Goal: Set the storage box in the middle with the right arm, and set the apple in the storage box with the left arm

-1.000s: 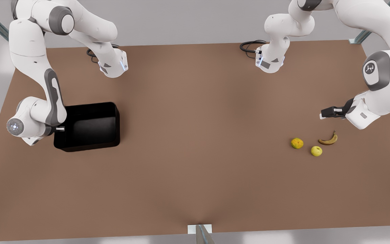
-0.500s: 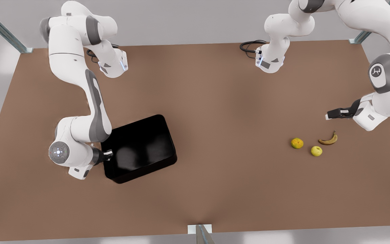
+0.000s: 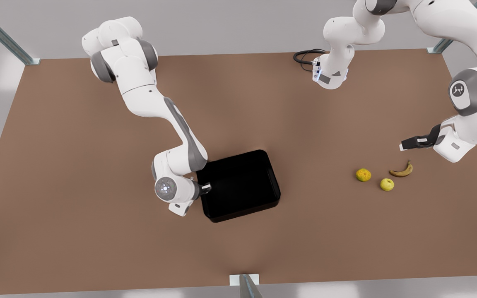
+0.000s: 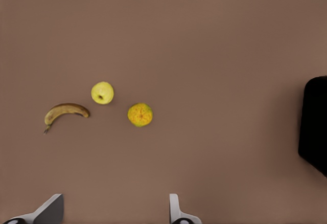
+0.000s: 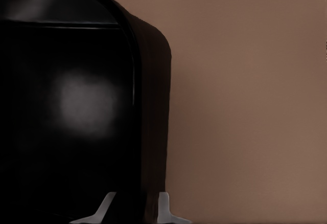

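While right jaws pinch the storage box wall, left jaws hang spread.

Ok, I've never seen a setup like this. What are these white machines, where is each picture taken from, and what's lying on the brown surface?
These are two white robot arms in a simulation, each ending in a two-finger tool. The front view looks down on the brown table from outside the arms. The other two pictures come from cameras on the arms' wrists.

The right tool is shut on the wall of the storage box, a glossy black open bin near the table's middle; the right wrist view shows its fingers straddling that wall.

The left tool, at the front view's right, hangs open, holding nothing. Near it lie the yellow-green apple, a rougher orange fruit and a spotted banana, each apart from the others.
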